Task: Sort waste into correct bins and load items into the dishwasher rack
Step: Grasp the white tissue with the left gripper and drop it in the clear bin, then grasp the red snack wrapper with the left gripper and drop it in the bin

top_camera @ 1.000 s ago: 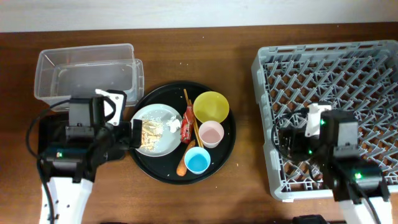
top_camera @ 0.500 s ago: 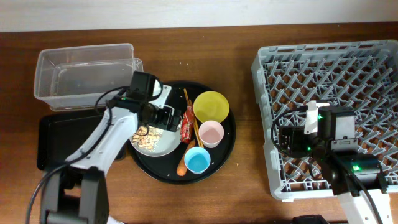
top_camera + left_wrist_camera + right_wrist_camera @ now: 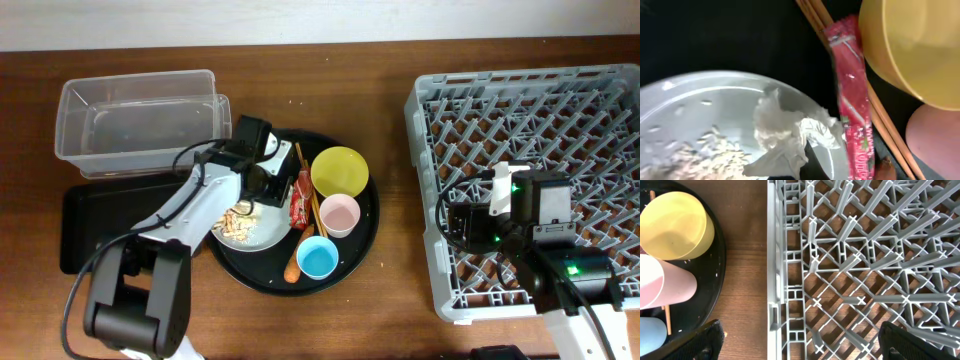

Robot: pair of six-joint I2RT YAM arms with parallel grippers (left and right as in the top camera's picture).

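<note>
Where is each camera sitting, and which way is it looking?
Overhead: above the table, looking straight down; left arm, right arm, round tray and rack show.
Left wrist: on the left arm, close over the plate, facing tissue and wrapper; the left gripper's black fingertips show at the bottom centre.
Right wrist: on the right arm, facing down at the rack's edge; the right pincer, open, shows in the bottom corners.
Shared: the yellow bowl shows in all three.

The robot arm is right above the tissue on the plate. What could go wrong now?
The crumpled tissue seems to touch the red wrapper, so the left gripper might pinch both in its jaws. The tissue sits beside the food scraps on the plate, so lifting it could drag crumbs over the rim. The chopsticks lie alongside the wrapper and might get knocked.
</note>
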